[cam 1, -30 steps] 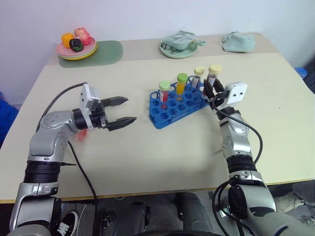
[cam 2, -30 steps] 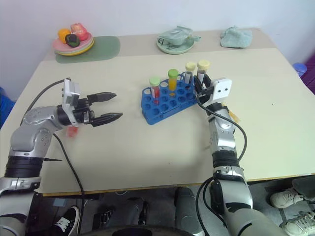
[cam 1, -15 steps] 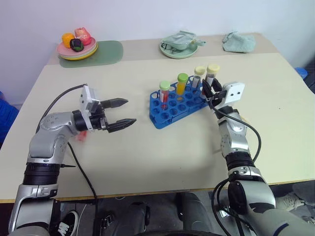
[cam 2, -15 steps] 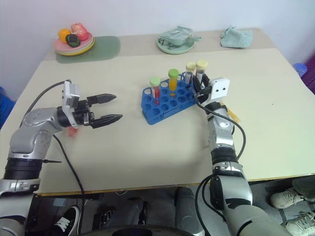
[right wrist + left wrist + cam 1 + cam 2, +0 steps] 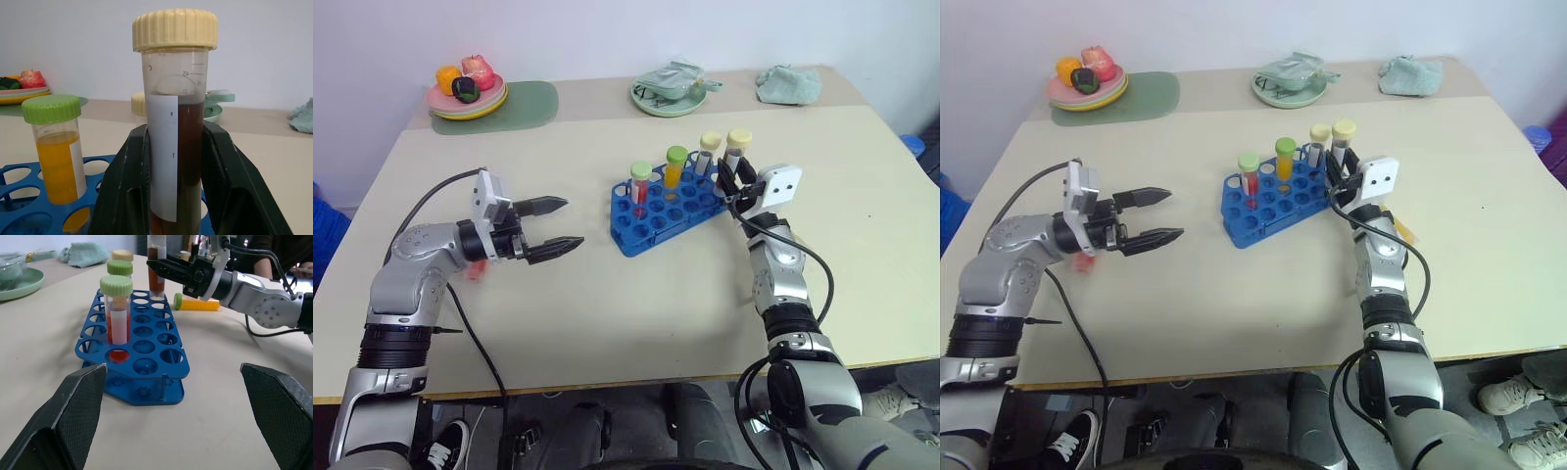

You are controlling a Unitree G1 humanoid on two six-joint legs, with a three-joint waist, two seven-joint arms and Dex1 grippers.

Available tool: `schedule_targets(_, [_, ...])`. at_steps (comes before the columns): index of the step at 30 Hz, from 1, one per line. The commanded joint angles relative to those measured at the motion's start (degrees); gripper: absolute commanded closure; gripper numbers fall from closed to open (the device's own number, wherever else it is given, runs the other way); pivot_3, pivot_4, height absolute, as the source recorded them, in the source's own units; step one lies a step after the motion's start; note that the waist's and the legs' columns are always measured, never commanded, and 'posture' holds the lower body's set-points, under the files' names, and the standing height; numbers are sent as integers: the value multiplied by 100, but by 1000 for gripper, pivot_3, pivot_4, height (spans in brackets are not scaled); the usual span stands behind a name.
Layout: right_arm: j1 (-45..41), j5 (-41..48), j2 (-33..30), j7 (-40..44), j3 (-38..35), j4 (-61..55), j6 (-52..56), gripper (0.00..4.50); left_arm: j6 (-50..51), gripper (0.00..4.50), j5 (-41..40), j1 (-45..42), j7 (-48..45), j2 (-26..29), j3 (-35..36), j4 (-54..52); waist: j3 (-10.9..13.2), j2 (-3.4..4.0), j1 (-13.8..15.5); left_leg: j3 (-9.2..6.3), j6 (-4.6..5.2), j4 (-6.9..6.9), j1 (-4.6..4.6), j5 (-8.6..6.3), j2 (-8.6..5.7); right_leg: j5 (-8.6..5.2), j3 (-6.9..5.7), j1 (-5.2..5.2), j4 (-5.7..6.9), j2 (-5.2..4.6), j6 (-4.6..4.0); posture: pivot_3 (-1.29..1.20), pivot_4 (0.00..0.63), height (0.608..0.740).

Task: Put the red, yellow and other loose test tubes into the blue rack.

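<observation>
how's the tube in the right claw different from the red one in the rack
The dark brown-filled clear tube with the pale yellow cap is pinched upright in the right claw at the bright blue plastic rack's far end. The red-filled clear tube with the green cap stands free in a rack hole, ungripped. The brown tube is fuller, the red one mostly white label. Both are upright, capped and labelled.

Six test tubes [image 5: 640,182]: two green-capped and two pale-capped upright at the one blue rack [image 5: 668,214], one yellow and one red lying loose. Three plates [image 5: 668,101], one cloth [image 5: 788,83].
</observation>
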Motion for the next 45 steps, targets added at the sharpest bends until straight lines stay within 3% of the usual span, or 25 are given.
schedule_targets(1, [88, 29, -56, -22, -25, -149, 11, 3581, -63, 0, -52, -46, -8, 75, 124, -181, 0, 0, 0, 0, 0, 0, 0, 0, 0, 0, 0, 0, 0, 0, 0, 0, 150, 740])
schedule_targets(16, [-11, 236, 26, 84, -85, -20, 91, 3581, -51, 0, -58, -51, -12, 128, 146, -205, 0, 0, 7, 0, 0, 0, -1, 0, -1, 0, 0, 0, 0, -1, 0, 0, 150, 740])
schedule_targets(23, [82, 261, 6, 138, -88, -132, 149, 325, -27, 0, -79, -51, -7, 152, 162, -209, 0, 0, -2, -1, 0, -1, 0, 0, 0, 0, 0, 0, 0, 0, 0, 0, 150, 740])
schedule_targets(24, [95, 261, -20, 152, -86, -197, 170, 50, -21, 0, -83, -36, -3, 148, 160, -221, 0, 0, 0, -1, 0, -1, 0, 0, 0, 0, 0, 0, 0, 0, 0, 0, 150, 740])
schedule_targets(30, [384, 564, -372, 484, -103, -1307, 974, 50, -30, 0, -86, 1, 18, 134, 158, -273, 0, 1, 17, -1, 0, 1, -2, 0, -1, 0, 0, 0, -1, -1, 0, 0, 150, 740])
schedule_targets(37, [1370, 1561, -1539, 1074, -263, -3580, 3352, 50, -54, 0, -80, 78, 3, 145, 166, -301, 0, 0, 44, -2, 1, 0, -3, 0, -1, 0, 0, 0, -1, -2, 0, 0, 150, 740])
schedule_targets(41, [1702, 1625, -2419, 1393, -346, -3973, 4290, 50, -116, 0, -39, 48, -13, 73, 92, -231, 0, 0, 84, 5, 4, 1, -2, -2, -2, 0, 2, 2, -2, -2, 0, 0, 150, 740])
schedule_targets(45, [1625, 1072, -3246, 1592, -13, -3893, 4742, 50, -220, 0, 38, -60, -82, -1, -6, -99, 0, 0, 177, 21, 9, 3, 2, -5, -3, 0, 8, 5, -6, -3, 0, 0, 150, 740])
